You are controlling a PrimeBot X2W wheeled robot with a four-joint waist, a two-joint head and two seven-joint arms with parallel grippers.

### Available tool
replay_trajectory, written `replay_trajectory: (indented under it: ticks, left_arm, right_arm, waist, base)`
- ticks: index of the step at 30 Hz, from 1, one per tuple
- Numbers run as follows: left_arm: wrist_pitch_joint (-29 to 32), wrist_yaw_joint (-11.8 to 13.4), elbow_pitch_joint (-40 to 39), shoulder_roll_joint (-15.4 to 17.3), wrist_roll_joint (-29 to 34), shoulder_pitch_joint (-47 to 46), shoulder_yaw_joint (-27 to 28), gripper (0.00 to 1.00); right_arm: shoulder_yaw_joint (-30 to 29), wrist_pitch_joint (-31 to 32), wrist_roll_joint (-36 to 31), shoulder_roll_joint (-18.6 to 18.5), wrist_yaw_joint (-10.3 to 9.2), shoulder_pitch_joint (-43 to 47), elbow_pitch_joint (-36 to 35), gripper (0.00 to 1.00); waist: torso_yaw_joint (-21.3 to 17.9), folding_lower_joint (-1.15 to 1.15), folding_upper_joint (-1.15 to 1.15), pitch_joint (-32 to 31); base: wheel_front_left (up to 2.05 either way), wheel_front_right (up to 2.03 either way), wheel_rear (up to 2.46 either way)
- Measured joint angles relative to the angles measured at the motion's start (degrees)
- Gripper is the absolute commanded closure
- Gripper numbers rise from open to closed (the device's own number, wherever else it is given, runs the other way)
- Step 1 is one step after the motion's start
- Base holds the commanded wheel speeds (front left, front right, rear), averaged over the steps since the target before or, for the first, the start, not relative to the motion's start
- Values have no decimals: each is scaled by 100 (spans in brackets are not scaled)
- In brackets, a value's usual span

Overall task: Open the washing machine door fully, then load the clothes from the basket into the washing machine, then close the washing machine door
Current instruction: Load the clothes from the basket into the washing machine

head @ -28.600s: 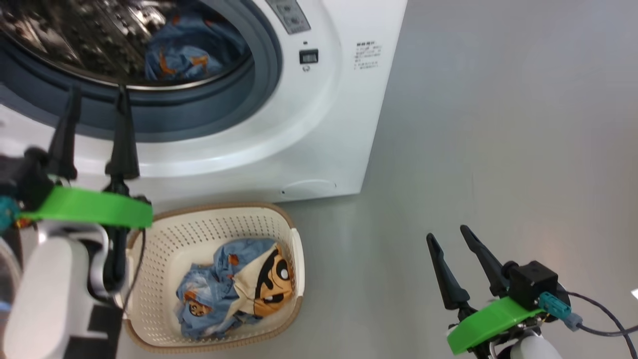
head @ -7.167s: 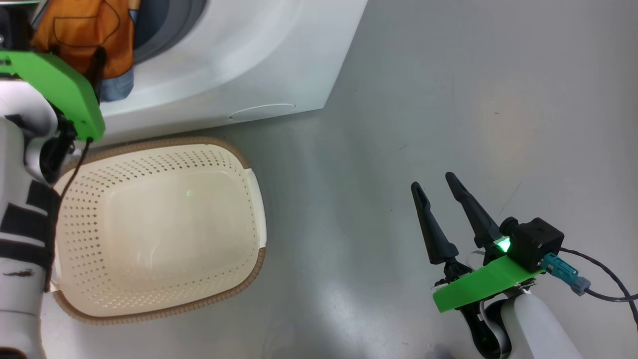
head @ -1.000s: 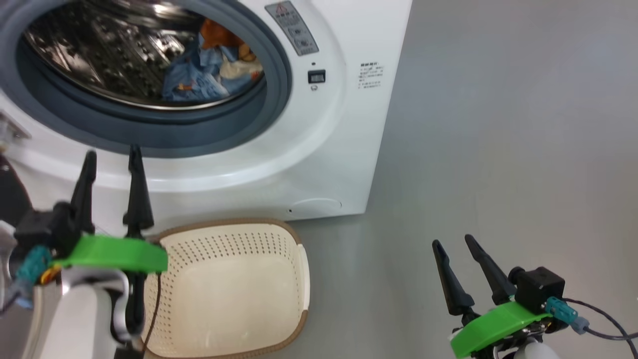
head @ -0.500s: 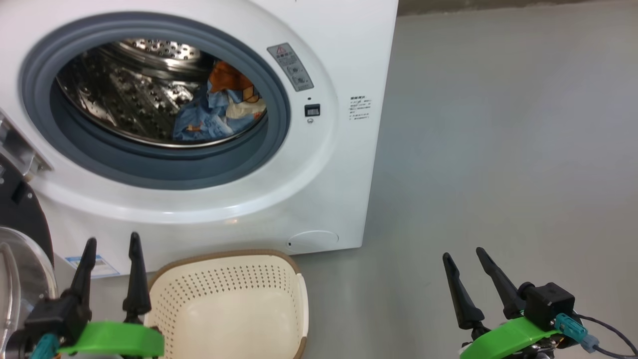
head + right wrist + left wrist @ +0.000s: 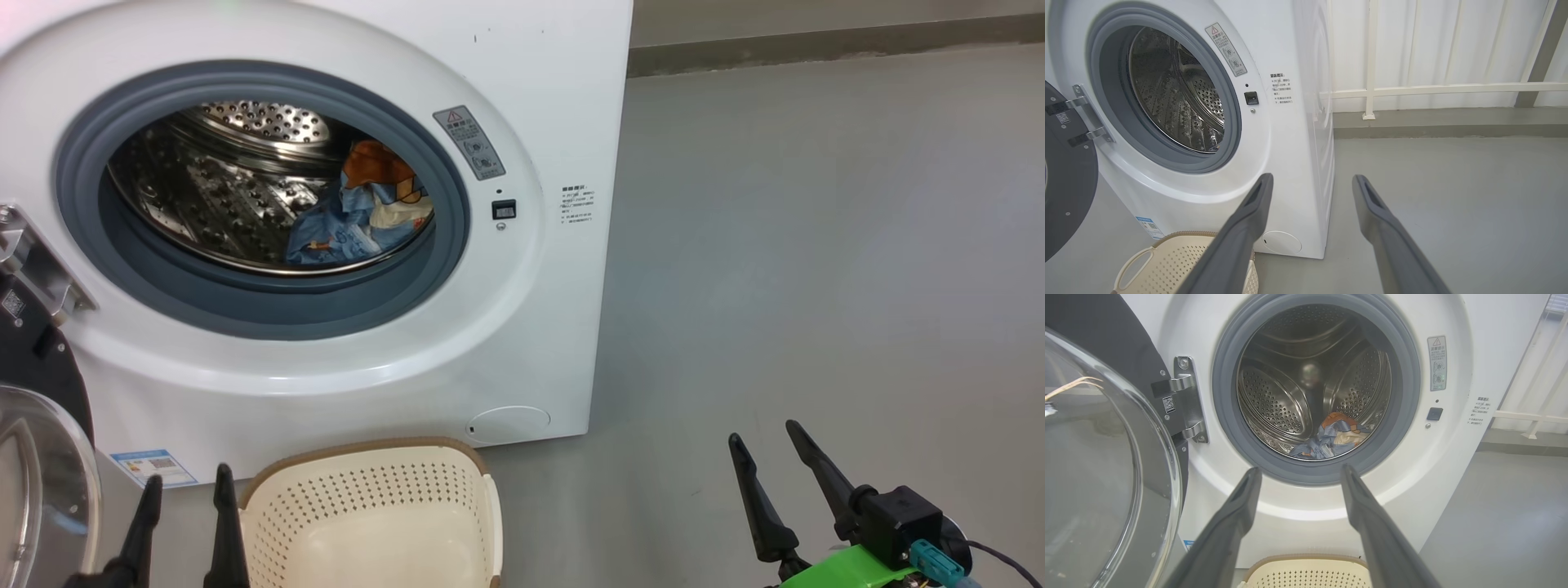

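Clothes (image 5: pixel 359 214) lie in the washing machine (image 5: pixel 531 343) drum, 4 o'clock; basket (image 5: pixel 359 449) empty at 6. Washing machine door (image 5: pixel 1106 477) hangs open at 9. Left gripper (image 5: pixel 188 478) and right gripper (image 5: pixel 763 433) both splayed wide, empty. Risk: fingers skid off the curved glass, so the door stops short of latching.

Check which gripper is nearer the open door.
Left. The left gripper is right beside the door glass, between it and the basket; the right gripper is off past the machine on its far side, over floor.
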Motion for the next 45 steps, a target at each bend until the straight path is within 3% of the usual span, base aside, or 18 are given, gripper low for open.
replay_trajectory:
  ticks: [10, 45]
  left_arm:
    - [4, 94, 44, -2, -46, 410, 10, 0]
    - [5, 0, 110, -4, 0, 494, -93, 0]
  right_arm:
    - [-56, 0, 7, 1, 0, 29, -40, 0]
    - [-230, 0, 12, 5, 0, 114, -29, 0]
  waist:
    - [-42, 0, 0, -61]
    - [-47, 0, 0, -67]
  base:
    - [0, 0, 0]
    - [0, 0, 0]
